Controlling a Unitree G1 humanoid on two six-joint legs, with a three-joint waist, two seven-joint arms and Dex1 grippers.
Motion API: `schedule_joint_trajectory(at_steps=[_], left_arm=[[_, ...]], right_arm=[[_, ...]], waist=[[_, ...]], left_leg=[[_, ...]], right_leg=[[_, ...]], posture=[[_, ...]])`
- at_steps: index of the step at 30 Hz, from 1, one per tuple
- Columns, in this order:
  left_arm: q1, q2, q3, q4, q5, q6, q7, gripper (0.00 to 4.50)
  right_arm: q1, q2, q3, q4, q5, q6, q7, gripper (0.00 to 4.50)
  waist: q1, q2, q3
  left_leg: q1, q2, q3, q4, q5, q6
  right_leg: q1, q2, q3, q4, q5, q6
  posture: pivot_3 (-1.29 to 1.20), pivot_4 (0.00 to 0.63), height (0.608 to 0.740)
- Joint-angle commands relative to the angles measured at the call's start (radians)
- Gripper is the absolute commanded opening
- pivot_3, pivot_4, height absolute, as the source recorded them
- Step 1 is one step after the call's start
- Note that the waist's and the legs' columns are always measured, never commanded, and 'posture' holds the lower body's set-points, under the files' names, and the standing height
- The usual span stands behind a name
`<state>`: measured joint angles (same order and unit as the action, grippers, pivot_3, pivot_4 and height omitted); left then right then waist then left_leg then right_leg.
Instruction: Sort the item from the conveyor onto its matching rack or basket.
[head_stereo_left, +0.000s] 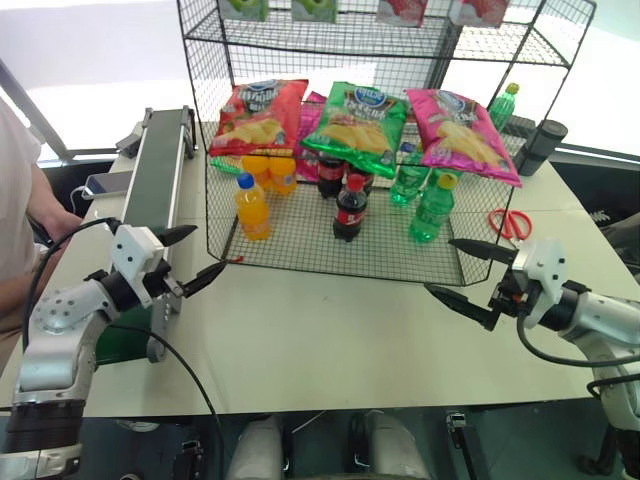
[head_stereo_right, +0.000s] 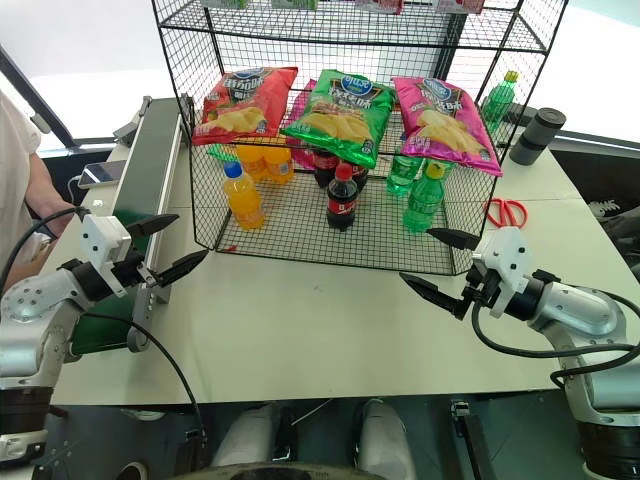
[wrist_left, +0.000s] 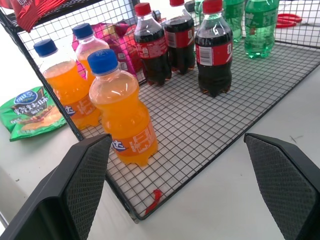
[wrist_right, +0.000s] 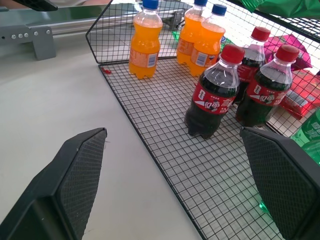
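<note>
White table (head_stereo_left: 330, 340), pink bag (head_stereo_left: 462, 133) racked, beyond fingers (head_stereo_left: 470, 247)

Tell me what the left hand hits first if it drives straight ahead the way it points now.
Probably the nearest orange bottle at the front corner of the rack. The open left hand points toward it over bare table; its low wire edge may come first, as depth is unclear.

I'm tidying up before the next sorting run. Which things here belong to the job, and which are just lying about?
Job:
- glossy magenta-pink chip bag, lying on the rack's sloped middle tier
- long dark green conveyor belt in a grey frame
- black wire-mesh rack
- left pincer and right pincer, both open

Lying about:
- red-handled scissors
- dark cylindrical cup
- green snack bag beside the rack
</note>
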<state>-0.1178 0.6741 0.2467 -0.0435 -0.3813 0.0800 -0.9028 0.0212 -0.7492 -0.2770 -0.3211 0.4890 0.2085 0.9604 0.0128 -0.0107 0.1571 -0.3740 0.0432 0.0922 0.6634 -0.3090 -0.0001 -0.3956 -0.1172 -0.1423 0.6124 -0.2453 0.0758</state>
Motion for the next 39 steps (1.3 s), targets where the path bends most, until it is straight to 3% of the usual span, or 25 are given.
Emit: schedule_joint_trajectory(at_steps=[1,39], left_arm=[[-0.004,0.002,0.001,-0.02,-0.005,-0.005,0.002,4.5],[0.007,-0.003,-0.02,-0.027,0.004,-0.016,0.004,4.5]], right_arm=[[-0.017,0.0,0.0,-0.013,0.001,-0.016,-0.001,4.45],[-0.063,0.005,0.049,0.041,-0.052,-0.077,0.01,4.45]], waist=[[0.0,0.0,0.0],[0.0,0.0,0.0]], left_leg=[[0.0,0.0,0.0,0.0,0.0,0.0],[0.0,0.0,0.0,0.0,0.0,0.0]], right_leg=[[0.0,0.0,0.0,0.0,0.0,0.0],[0.0,0.0,0.0,0.0,0.0,0.0]], posture=[[0.0,0.15,0.74],[0.0,0.15,0.74]])
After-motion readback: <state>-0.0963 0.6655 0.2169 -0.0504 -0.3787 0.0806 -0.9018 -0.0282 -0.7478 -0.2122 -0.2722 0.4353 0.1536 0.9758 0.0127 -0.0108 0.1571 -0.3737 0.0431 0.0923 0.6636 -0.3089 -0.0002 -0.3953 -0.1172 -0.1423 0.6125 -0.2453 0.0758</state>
